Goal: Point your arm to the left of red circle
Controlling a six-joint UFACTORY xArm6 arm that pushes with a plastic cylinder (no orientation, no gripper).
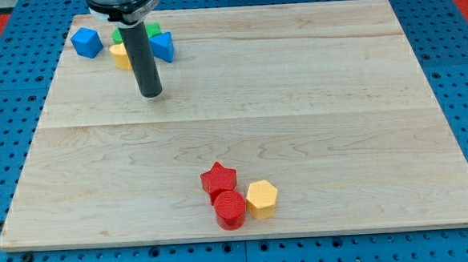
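While hanging over upper-left part of wooden board (313, 103), dark rod ends with my tip (151, 95) on bare wood, well apart from red circle (230, 210). No fingers on this rig, so nothing released, clenched or grasped; just a straight rod.

Red circle: near view's bottom edge of board, slightly left of centre. Touching red star (218, 179) just above it, toward view's top. Touching or just beside yellow hexagon (262, 198) on view's right. Three packed as tight cluster.

Tip position relative to red circle: far toward view's top and somewhat to view's left, large stretch of bare board between. Not beside the circle.

Second cluster at board's top-left corner, close behind rod. Blue cube (86, 42) furthest to view's left, standing slightly apart from others. Yellow block (120, 56) just left of rod, partly hidden, shape unclear. Green block (153, 28) peeking out behind rod at top, mostly hidden, shape cannot tell. Blue block (162, 46) on rod's right, angular, possibly triangular, partly covered. Tip just below this cluster toward view's bottom, near yellow and blue blocks, contact cannot tell.

Board resting on blue perforated table (11, 159); red strip visible at view's top corners.
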